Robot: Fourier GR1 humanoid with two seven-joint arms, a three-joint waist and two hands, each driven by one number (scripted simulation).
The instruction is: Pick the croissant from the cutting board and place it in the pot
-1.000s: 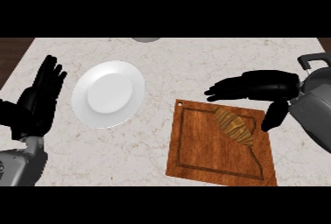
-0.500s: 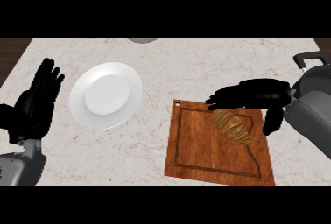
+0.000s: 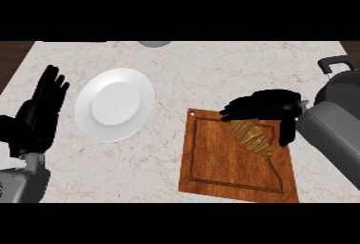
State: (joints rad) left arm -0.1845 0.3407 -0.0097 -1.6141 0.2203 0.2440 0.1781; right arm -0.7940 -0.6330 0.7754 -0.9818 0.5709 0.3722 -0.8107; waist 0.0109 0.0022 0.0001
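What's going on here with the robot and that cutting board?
The robot's right hand is over the top end of the croissant, which lies on the wooden cutting board. Its fingers stretch out to the left past the pastry, and the croissant is not yet lifted. The dark pot it should go into sits at the right edge, partly hidden by the grey forearm. The left hand rests open at the left, beside a white plate.

Croissant (image 3: 255, 137) on cutting board (image 3: 235, 171), plate (image 3: 114, 104) to its left.
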